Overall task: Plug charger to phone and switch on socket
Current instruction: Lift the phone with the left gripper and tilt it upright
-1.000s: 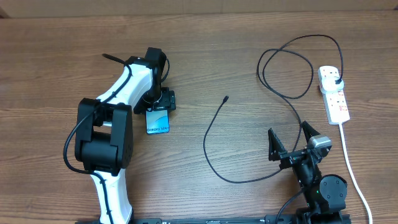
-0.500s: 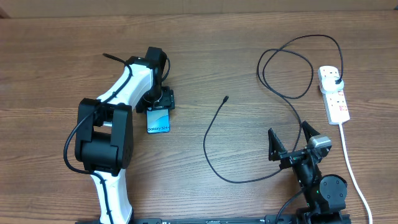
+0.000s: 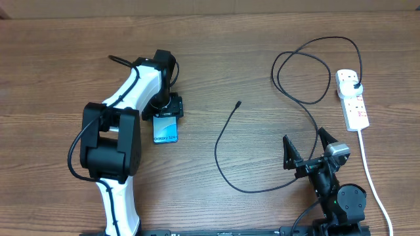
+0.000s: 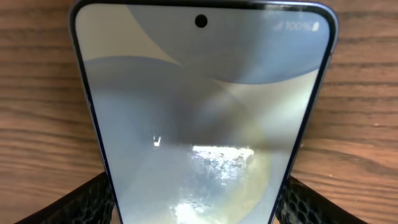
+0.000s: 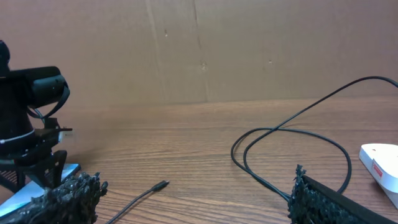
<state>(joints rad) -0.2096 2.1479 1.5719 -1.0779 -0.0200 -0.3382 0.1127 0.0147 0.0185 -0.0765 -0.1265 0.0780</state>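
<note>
The phone [image 3: 165, 130] lies face up on the wooden table, its blue screen lit. My left gripper [image 3: 167, 109] stands over its far end. In the left wrist view the phone [image 4: 199, 112] fills the frame, and both black fingers [image 4: 87, 202] press against its long edges. The charger [image 3: 220, 141] is a thin black cable; its connector tip [image 3: 239, 103] lies free on the table right of the phone, and its plug [image 3: 355, 85] sits in the white socket [image 3: 353, 105] at the far right. My right gripper [image 3: 305, 139] hangs open near the front, nothing between its fingers.
The charger's cable [image 5: 292, 134] loops over the table between the tip [image 5: 160, 185] and the socket [image 5: 380, 163]. The socket's thick white cord [image 3: 371, 174] runs to the front edge. A brown cardboard wall [image 5: 199, 50] backs the table.
My left gripper's fingers have narrowed onto the phone's edges, and the phone has shifted slightly left and toward the front. The right arm and the cable have not moved.
</note>
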